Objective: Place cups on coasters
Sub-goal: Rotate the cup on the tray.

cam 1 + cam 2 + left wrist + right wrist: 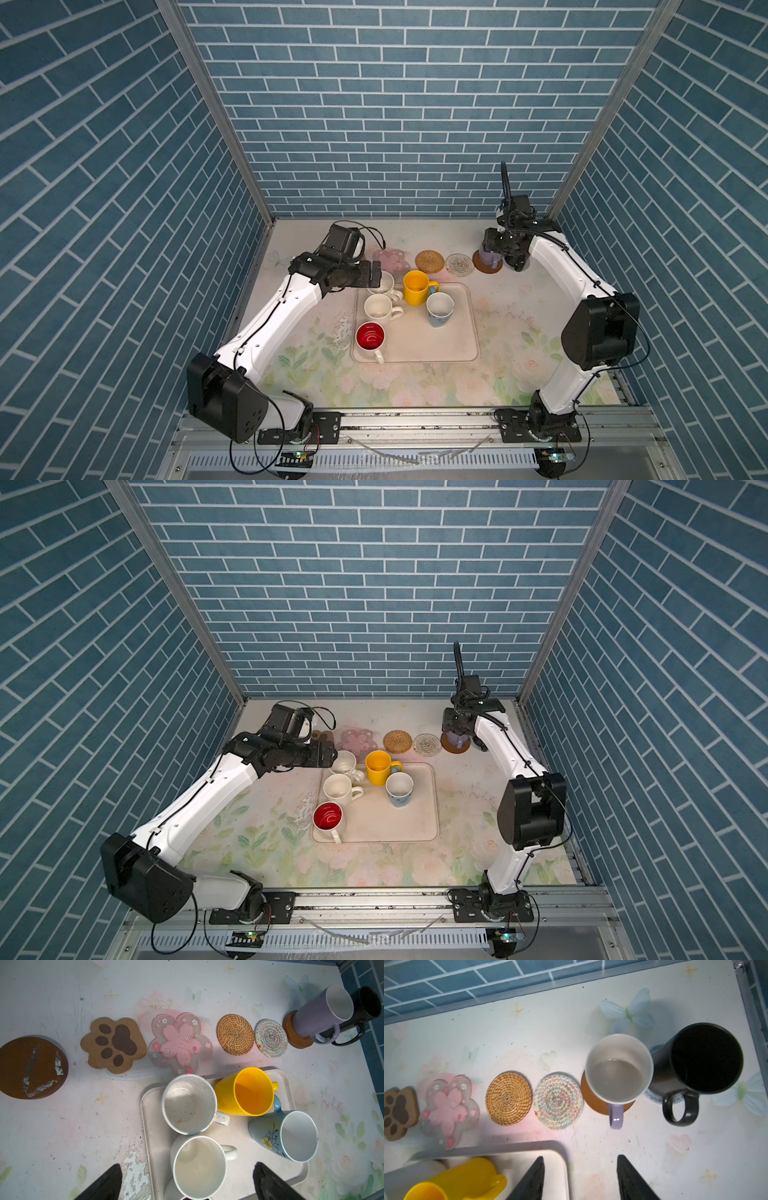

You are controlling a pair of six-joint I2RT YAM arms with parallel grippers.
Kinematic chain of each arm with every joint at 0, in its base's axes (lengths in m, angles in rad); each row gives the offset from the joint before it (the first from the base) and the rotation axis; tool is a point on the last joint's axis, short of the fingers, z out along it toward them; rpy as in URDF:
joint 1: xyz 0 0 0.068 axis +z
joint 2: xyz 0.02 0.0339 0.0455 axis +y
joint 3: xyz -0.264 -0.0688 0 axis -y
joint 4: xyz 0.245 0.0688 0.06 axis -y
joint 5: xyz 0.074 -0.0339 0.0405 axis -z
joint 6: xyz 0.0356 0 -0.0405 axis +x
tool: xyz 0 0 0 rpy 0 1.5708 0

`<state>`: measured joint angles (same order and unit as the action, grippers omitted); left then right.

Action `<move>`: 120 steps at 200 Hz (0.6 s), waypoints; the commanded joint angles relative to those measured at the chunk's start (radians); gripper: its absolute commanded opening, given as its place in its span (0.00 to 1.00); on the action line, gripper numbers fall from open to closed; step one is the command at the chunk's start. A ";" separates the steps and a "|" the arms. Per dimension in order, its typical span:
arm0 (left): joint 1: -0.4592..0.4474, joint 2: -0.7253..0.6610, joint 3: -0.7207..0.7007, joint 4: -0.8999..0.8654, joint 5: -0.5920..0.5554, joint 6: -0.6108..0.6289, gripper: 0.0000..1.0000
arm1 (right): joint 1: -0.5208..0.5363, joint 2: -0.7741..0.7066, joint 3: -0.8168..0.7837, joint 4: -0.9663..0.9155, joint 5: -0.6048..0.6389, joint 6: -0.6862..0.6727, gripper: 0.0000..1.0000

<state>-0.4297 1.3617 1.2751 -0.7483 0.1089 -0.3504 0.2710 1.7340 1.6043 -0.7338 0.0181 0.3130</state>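
Lavender mug (616,1072) seated on brown coaster (593,1103), far table edge. Right tool (579,1157) spread, empty. Left tool (188,1165) spread above cream mugs (189,1105) on tray (239,1132); next: descend, pinch one rim.

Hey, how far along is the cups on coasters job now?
Done: the lavender mug sits on a brown coaster, the black mug on a grey woven coaster. In hand: nothing; the right gripper is open near the lavender mug, the left gripper open above the tray. Remaining: five mugs on that tray, speckled, plain cream, yellow, blue, red-inside, and five bare coasters: brown disc, paw, flower, rattan, pale woven.
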 commanded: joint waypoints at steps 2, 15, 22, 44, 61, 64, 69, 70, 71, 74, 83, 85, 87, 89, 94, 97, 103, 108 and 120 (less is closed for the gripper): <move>0.001 -0.038 -0.056 0.048 0.025 -0.023 0.99 | 0.056 -0.046 -0.068 -0.053 -0.018 0.000 0.59; -0.004 -0.060 -0.092 0.065 0.026 -0.028 0.99 | 0.091 -0.061 -0.097 -0.040 -0.034 0.024 0.59; -0.006 -0.074 -0.115 0.074 0.023 -0.032 0.99 | 0.111 -0.066 -0.113 -0.030 -0.037 0.035 0.59; -0.015 -0.125 -0.191 0.117 0.022 -0.053 0.99 | 0.167 -0.063 -0.140 -0.010 -0.034 0.062 0.59; -0.030 -0.147 -0.232 0.129 0.013 -0.058 0.99 | 0.215 -0.049 -0.148 -0.001 -0.019 0.067 0.60; -0.034 -0.149 -0.237 0.130 0.010 -0.060 0.99 | 0.221 -0.046 -0.149 0.001 -0.014 0.069 0.60; -0.038 -0.154 -0.246 0.129 0.006 -0.061 0.99 | 0.234 -0.041 -0.151 0.003 -0.005 0.070 0.60; -0.038 -0.154 -0.247 0.129 0.005 -0.061 0.99 | 0.236 -0.041 -0.152 0.003 -0.003 0.071 0.60; -0.038 -0.155 -0.250 0.129 0.005 -0.061 0.99 | 0.238 -0.040 -0.153 0.004 -0.001 0.072 0.60; -0.040 -0.158 -0.256 0.128 0.003 -0.060 0.99 | 0.244 -0.037 -0.153 0.006 0.002 0.074 0.60; -0.045 -0.168 -0.273 0.128 0.001 -0.060 0.99 | 0.258 -0.030 -0.158 0.017 0.003 0.082 0.60; -0.045 -0.170 -0.276 0.129 -0.001 -0.061 0.99 | 0.261 -0.028 -0.159 0.019 0.002 0.083 0.60; -0.045 -0.172 -0.281 0.130 -0.001 -0.061 0.99 | 0.264 -0.026 -0.160 0.022 0.001 0.085 0.60; -0.046 -0.174 -0.284 0.130 -0.002 -0.060 0.99 | 0.267 -0.025 -0.161 0.025 0.000 0.087 0.60; -0.046 -0.181 -0.294 0.131 -0.004 -0.059 0.99 | 0.275 -0.019 -0.161 0.031 -0.001 0.090 0.60; -0.047 -0.184 -0.299 0.132 -0.006 -0.059 0.99 | 0.280 -0.015 -0.162 0.033 -0.002 0.093 0.60; -0.047 -0.189 -0.310 0.133 -0.009 -0.058 0.99 | 0.290 -0.006 -0.157 0.034 0.000 0.094 0.60; -0.047 -0.196 -0.318 0.136 -0.010 -0.059 0.99 | 0.301 0.003 -0.152 0.035 0.000 0.095 0.60; -0.047 -0.210 -0.336 0.137 -0.005 -0.062 0.99 | 0.324 0.022 -0.146 0.035 0.003 0.099 0.60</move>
<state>-0.4721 1.1828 0.9726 -0.6273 0.1165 -0.4053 0.5613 1.7096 1.4708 -0.7086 0.0013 0.3706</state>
